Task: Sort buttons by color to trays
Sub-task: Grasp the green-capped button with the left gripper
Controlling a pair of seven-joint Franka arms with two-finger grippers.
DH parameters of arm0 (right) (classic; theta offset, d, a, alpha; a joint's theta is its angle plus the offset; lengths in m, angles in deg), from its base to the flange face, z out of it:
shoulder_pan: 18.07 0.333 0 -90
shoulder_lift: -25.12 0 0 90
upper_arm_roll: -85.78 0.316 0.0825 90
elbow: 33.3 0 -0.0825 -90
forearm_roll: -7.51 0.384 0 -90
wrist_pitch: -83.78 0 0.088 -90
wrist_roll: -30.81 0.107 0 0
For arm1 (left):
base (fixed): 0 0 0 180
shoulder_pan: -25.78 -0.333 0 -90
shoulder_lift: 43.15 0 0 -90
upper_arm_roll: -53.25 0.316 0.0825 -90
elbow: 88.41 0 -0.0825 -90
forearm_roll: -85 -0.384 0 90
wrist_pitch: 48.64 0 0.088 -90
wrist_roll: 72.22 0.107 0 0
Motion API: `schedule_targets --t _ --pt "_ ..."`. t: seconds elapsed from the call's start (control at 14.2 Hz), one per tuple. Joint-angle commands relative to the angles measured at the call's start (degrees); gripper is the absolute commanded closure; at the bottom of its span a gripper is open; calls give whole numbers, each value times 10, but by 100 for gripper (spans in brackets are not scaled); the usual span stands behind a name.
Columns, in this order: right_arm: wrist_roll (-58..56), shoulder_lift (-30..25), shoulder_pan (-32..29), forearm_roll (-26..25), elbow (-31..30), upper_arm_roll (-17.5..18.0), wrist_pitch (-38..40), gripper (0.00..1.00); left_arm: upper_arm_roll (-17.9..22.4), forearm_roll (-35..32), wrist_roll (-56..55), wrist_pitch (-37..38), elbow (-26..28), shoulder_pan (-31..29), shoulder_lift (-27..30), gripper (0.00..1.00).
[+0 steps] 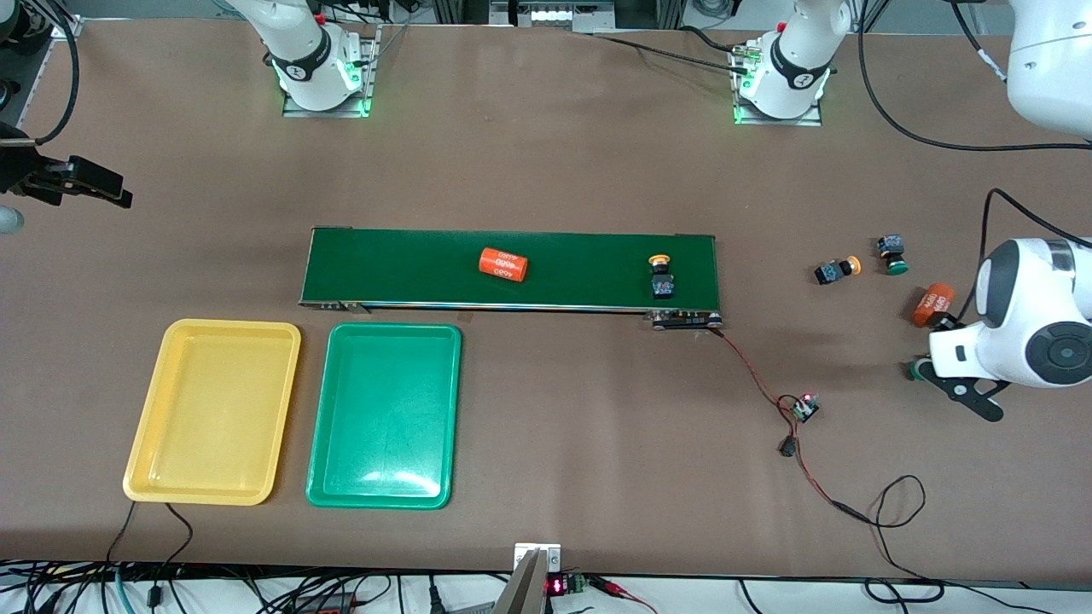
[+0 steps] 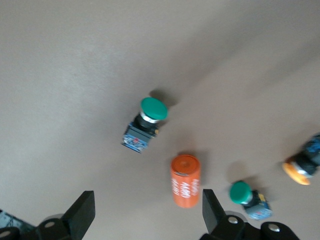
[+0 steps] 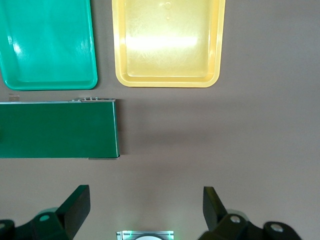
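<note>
- The right hand [image 1: 90,189] is held open over bare table [image 1: 546,170] at the right arm's end.
- The yellow tray [image 1: 212,412] and green tray [image 1: 384,415] are seen side by side, empty.
- One yellow button [image 1: 660,275] is found on the conveyor belt [image 1: 409,269], by an orange cylinder [image 1: 502,264].
- The remaining buttons are scattered toward the left arm's end: a second yellow button [image 1: 836,269], a green button [image 1: 892,253], another green button [image 2: 145,123].
- The left hand [image 2: 147,215] is held open over them.

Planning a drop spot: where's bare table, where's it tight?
Free: inside the yellow tray and green tray; the table between the green tray and the red wire. Crowded: around the buttons and orange cylinder at the left arm's end.
</note>
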Motion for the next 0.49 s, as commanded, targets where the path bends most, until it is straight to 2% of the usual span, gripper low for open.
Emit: schedule_targets --t 0.0,0.42 --pt "-9 -1 -6 1 4 3 7 0 -10 -20 27 -11 -20 -17 -18 5" --pt "-9 -1 -6 1 4 3 7 0 -8 -23 27 -74 -33 -27 -63 5"
